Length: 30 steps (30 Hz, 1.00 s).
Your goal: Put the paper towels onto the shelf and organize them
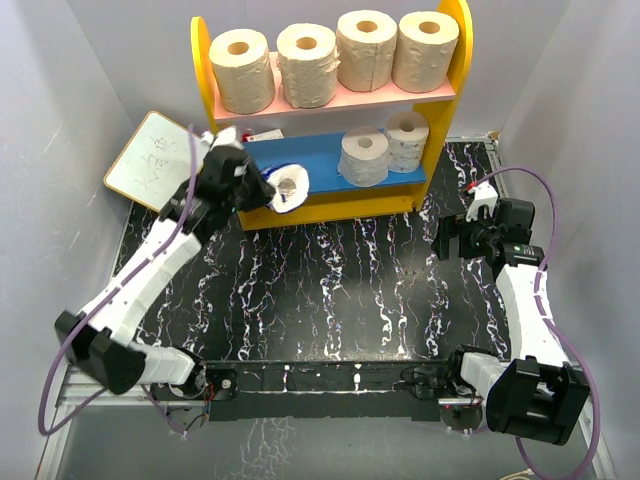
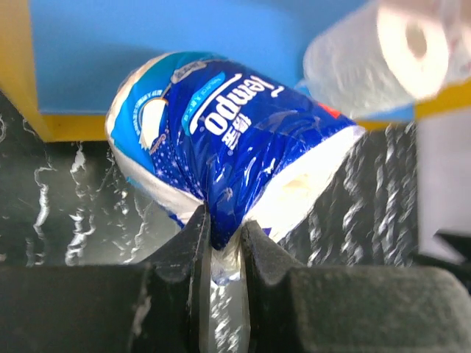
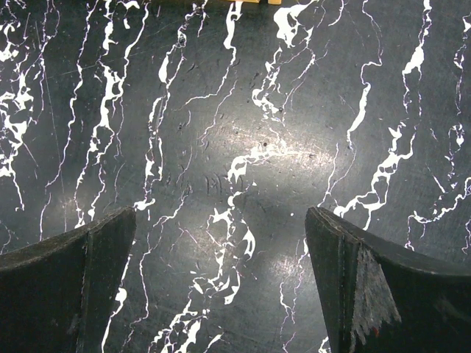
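**Top external view.** The shelf [image 1: 201, 60] stands at the far side of the worktop [image 1: 330, 300]. Four tan rolls [image 1: 305, 65] stand upright in a row on its pink upper board [image 1: 330, 103]. Two white rolls [image 1: 365, 157] stand touching at the right of the blue lower board [image 1: 320, 165]. The blue-wrapped roll [image 1: 285, 187] is the last one. The left jaws hold it roughly upright but tilted at the near left lip of the lower board. Whether it rests on the board cannot be told. The right arm is well apart, over bare worktop at the right. A whiteboard [image 1: 150, 160] leans to the left of the shelf.

**Left wrist view.** The left jaws are clamped on a pinch of the blue-wrapped roll [image 2: 235, 132]. The blue lower board [image 2: 184, 37] lies beyond it, and a white roll [image 2: 390, 51] is at the right.

**Right wrist view.** The right jaws stand wide apart and hold nothing, over bare worktop [image 3: 235, 147].

**Assessment.** The final placement is in hand. The next move calls for carrying the roll further in onto the free left part of the lower board. It should be set upright beside the white pair, clear of the yellow panel, before release.
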Available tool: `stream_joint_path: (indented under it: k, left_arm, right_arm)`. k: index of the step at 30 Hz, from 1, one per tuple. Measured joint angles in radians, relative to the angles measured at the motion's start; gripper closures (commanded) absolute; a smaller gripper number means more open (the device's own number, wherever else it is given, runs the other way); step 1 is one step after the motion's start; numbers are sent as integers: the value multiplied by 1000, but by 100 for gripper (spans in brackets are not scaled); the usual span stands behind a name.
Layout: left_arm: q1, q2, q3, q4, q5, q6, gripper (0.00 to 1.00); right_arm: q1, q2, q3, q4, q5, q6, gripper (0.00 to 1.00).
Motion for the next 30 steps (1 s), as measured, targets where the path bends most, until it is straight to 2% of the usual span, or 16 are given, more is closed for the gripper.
stream_joint_path:
  k: [3, 5, 10, 14, 20, 30]
  left_arm:
    - [26, -178, -323, 267, -42, -192, 100]
    - [19, -247, -414, 292, -59, -293, 100]
    - [4, -158, -360, 456, -60, -485, 100]
    - [6, -99, -350, 528, -92, -599, 100]
    - [38, -3, -288, 520, -142, -733, 100]
    - [110, 203, -72, 447, -201, -887, 100]
  right_arm:
    - [-6, 0, 0, 0, 0, 0, 2]
    - [-13, 0, 0, 0, 0, 0, 2]
    - [-37, 0, 0, 0, -1, 0, 2]
    - [-43, 0, 0, 0, -1, 0, 2]
    - [-43, 0, 0, 0, -2, 0, 2]
    - [-43, 0, 0, 0, -11, -2, 2]
